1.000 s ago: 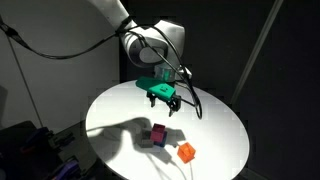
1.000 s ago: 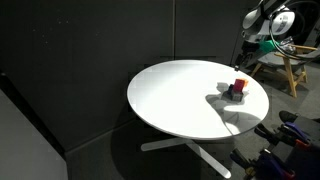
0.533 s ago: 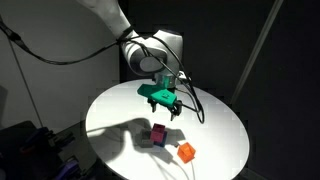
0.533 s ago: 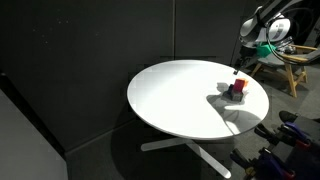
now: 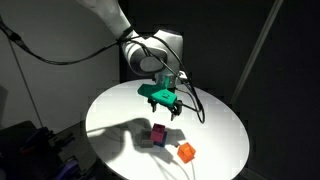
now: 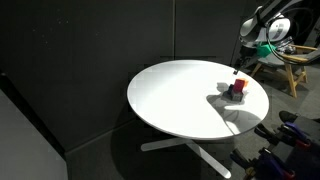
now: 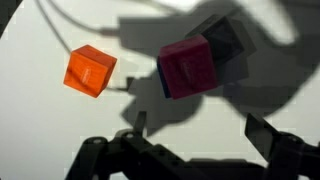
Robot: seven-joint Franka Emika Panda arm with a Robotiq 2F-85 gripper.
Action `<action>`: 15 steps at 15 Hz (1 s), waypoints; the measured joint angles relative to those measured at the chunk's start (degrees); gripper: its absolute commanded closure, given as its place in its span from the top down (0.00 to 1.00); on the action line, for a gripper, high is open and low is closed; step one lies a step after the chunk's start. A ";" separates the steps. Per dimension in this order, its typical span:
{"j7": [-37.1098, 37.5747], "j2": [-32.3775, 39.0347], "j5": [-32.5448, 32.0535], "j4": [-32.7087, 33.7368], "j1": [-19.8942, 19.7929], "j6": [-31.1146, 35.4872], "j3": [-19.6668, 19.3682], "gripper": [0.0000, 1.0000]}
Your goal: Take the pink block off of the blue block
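None of the task is done yet: the pink block (image 7: 190, 68), a matte, sharp-edged cube, sits on the blue block (image 7: 230, 42), which peeks out dark in shadow beneath it on the smooth, round white tabletop (image 5: 115, 110). My claw (image 5: 164, 105) hangs above the stack, a little off from it, spread wide and empty, so descent, grip and lift-off are all left. One orange cube (image 7: 90, 70) of like shape lies just beside the stack, apart from it.
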 measured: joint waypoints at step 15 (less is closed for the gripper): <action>-1.23 1.53 -2.38 -0.44 -0.59 0.29 0.78 1.00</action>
